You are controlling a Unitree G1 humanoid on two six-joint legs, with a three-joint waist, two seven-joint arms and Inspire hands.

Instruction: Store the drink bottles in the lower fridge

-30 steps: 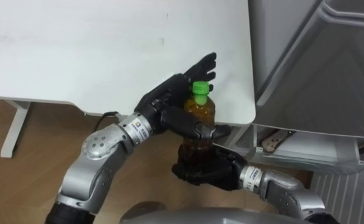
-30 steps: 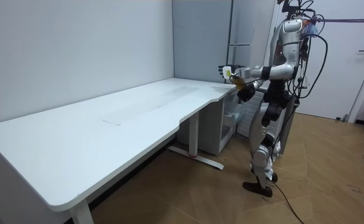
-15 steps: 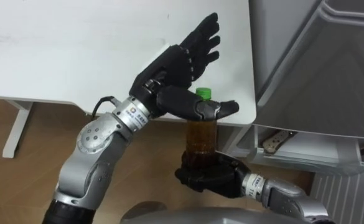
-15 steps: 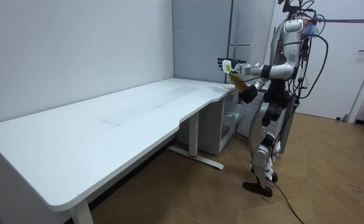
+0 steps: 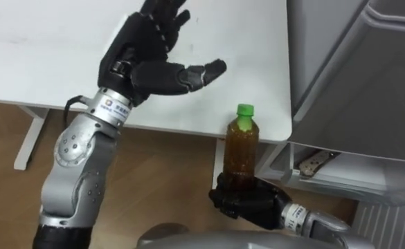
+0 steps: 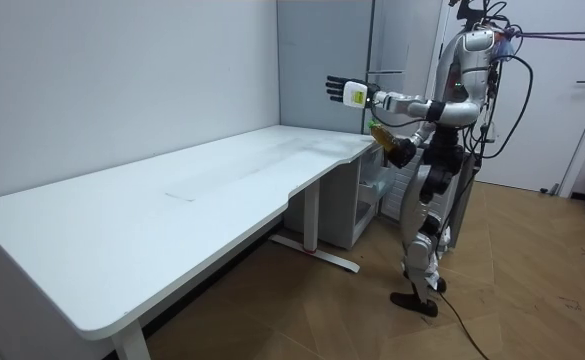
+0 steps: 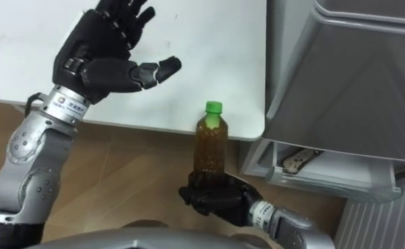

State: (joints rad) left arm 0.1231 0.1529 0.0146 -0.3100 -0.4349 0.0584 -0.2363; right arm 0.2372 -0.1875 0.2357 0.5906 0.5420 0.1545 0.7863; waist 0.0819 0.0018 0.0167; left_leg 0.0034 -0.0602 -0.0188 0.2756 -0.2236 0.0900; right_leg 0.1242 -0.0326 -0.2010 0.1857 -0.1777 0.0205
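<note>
The right hand clasps only the base of the green-capped drink bottle; top-heavy, it could tip or clip the tabletop edge. The left hand hovers, fingers wide.

Stands upright at 5 o'clock of centre: amber drink bottle, green cap on, base clasped in the right hand.

The bottle in the right hand stands before the table, left of the fridge.
</note>
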